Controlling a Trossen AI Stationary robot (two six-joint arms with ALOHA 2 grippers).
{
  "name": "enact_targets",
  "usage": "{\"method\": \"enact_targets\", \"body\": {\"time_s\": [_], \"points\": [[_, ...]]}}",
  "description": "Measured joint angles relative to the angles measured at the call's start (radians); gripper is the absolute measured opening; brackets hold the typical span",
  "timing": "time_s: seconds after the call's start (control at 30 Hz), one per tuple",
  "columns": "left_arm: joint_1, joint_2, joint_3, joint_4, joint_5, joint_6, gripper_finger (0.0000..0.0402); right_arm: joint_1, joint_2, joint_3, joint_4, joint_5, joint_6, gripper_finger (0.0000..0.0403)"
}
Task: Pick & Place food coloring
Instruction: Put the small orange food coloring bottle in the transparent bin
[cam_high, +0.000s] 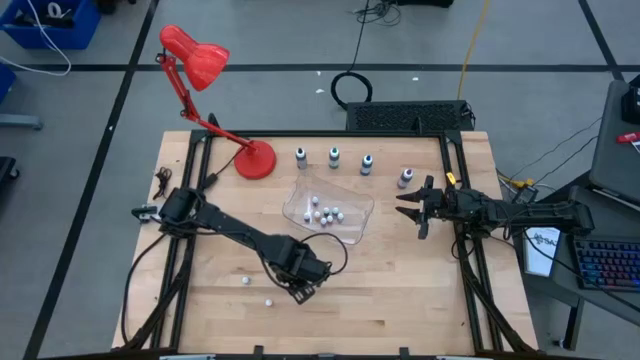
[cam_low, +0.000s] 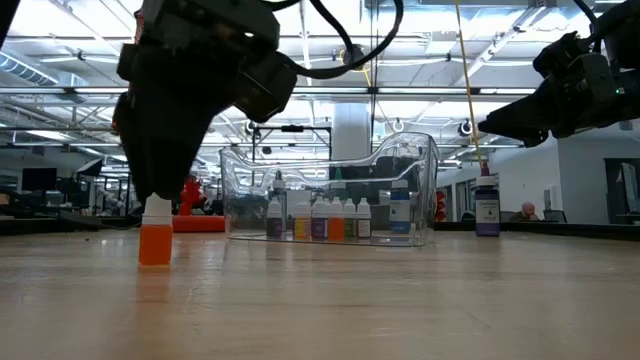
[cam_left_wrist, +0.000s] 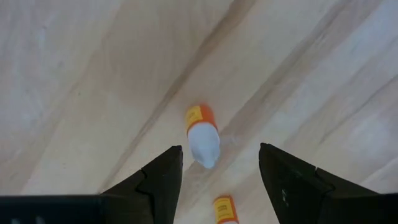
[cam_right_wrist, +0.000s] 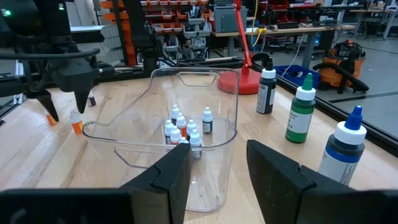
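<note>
Left end effector (cam_left_wrist: 217, 171) pointing straight down over orange bottle (cam_left_wrist: 202, 134) standing on counter (cam_high: 400, 280), fingers apart, not gripping (right end effector (cam_high: 412, 208) hovering, open, empty).

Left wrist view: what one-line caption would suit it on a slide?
Left gripper, fingers apart, poised over a small orange bottle with a pale cap standing on the wooden table.

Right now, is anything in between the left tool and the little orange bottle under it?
No. The left tool hangs open straight over the orange bottle, which stands upright on the bare wooden table. Only air shows between the fingers and its white cap. A second orange bottle stands apart.
</note>
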Motion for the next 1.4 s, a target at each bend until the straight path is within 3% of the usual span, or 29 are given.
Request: {"method": "enact_targets", "body": {"time_s": [0.73, 1.4], "points": [[-0.011, 0.000, 0.000, 0.003, -0.085, 0.044, 0.0212, 0.000, 0.000, 0.000, 0.000, 0.000, 0.000, 0.0144], [-0.015, 0.000, 0.000, 0.003, -0.060, 0.033, 0.0211, 0.000, 0.000, 0.000, 0.000, 0.000, 0.000, 0.0144]]}}
